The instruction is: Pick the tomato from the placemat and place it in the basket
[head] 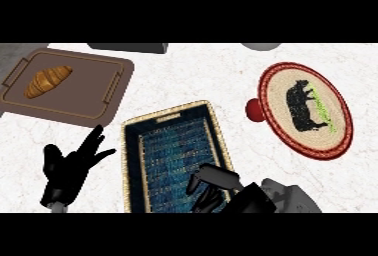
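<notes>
As seen from the head view, looking steeply down, the white marbled counter (184, 75) carries three flat or hollow holders. At the upper left lies a brown rectangular tray with a handle at each side (81, 97), and a golden-brown croissant (48, 81) rests inside it, towards its left half. In the middle stands a long rectangular woven basket with a pale straw rim and a dark blue woven floor (215, 131). The part of its floor that shows is bare weave, while its lower right corner is covered by the robot's black right hand (218, 187). That hand hangs over the basket's near end at the end of its grey forearm, which comes in from the lower right. Nothing red shows in it, and whether it is open or closed cannot be told from this angle. To the right, well apart from the basket, lies a round woven placemat with a red border and a black cow figure (284, 82). The small round red tomato (253, 110) sits at the placemat's left edge, touching the border and partly hidden by it, on the side facing the basket. The black left hand (66, 170) shows at the lower left, beside the basket's left wall, fingers spread apart and pointing up, holding nothing. Along the top edge a dark grey object (129, 47) and a pale grey rounded one (262, 46) are cut off.
</notes>
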Robot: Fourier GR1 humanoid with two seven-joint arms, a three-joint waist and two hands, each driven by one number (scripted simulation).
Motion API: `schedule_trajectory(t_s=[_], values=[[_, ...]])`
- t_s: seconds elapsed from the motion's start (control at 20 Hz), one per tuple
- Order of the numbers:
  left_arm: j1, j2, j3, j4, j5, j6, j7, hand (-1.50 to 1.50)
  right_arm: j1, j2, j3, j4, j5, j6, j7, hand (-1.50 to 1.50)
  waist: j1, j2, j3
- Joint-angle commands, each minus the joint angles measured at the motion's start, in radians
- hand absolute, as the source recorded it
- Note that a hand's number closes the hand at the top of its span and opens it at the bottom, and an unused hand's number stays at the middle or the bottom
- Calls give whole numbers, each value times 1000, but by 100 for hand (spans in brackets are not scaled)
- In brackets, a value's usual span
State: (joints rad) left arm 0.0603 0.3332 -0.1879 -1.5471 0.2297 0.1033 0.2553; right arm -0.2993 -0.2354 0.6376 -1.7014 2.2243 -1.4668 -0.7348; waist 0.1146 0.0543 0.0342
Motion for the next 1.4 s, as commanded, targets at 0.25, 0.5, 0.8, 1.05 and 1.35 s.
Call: schedule_trajectory(t_s=[0.25, 0.5, 0.8, 1.05, 1.35], values=[[25, 5, -4, 43, -5, 1, 25, 0, -36, 62, 78, -116, 14, -32, 29, 150, -31, -15, -2], [48, 5, 8, 43, -3, 15, 27, 0, -25, 71, 83, -183, 48, -32, 22, -150, -52, -19, -2], [58, 0, 11, 38, 3, 18, 30, 0, -10, 38, 124, -217, 79, -32, 18, -150, -59, -13, -4], [60, -2, 7, 29, 6, 13, 29, 0, 20, -11, 193, -196, 87, -32, 27, -150, -54, -6, -6], [76, 8, 9, 24, 3, 8, 19, 0, 37, -83, 267, -200, 76, -32, 56, -150, -39, -9, -5]])
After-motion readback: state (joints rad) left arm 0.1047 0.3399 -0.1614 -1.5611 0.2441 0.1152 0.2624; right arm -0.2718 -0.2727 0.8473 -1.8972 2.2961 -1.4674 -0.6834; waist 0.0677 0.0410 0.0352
